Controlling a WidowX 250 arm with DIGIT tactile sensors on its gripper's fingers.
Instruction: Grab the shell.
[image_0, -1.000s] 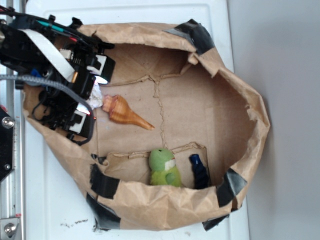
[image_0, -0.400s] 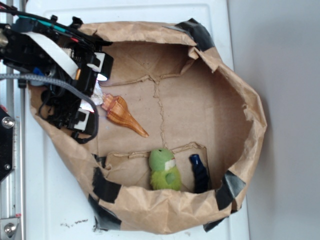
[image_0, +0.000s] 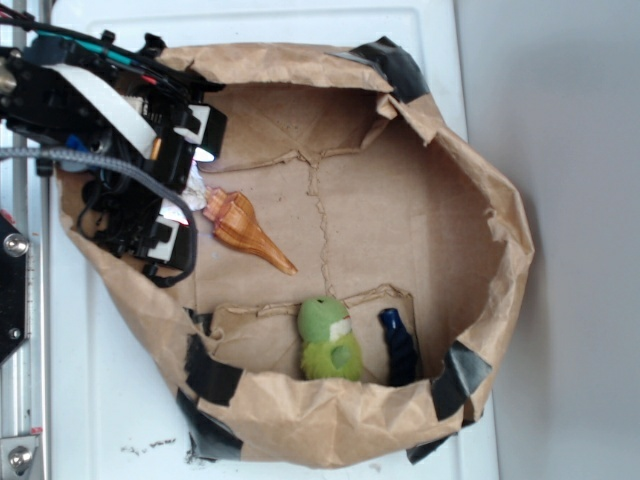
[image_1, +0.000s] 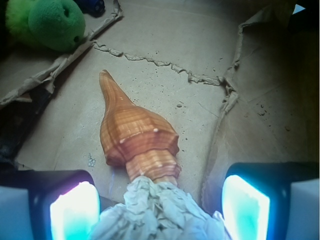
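My gripper (image_1: 157, 205) fingers are spread wide apart, with the white paper ball (image_1: 157, 215) between them touching the shell (image_1: 137, 132).

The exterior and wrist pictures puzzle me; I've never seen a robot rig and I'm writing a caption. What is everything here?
The black machine at upper left is a robot arm, and its gripper is the two-fingered claw at its end. One picture looks down from above; the other comes from a camera on the wrist, where the glowing pads are the open fingers. A torn paper bag serves as a tray. Inside lie an orange shell, a crumpled white paper ball touching its wide end, a green plush toy and a dark blue object. Nothing is held yet.
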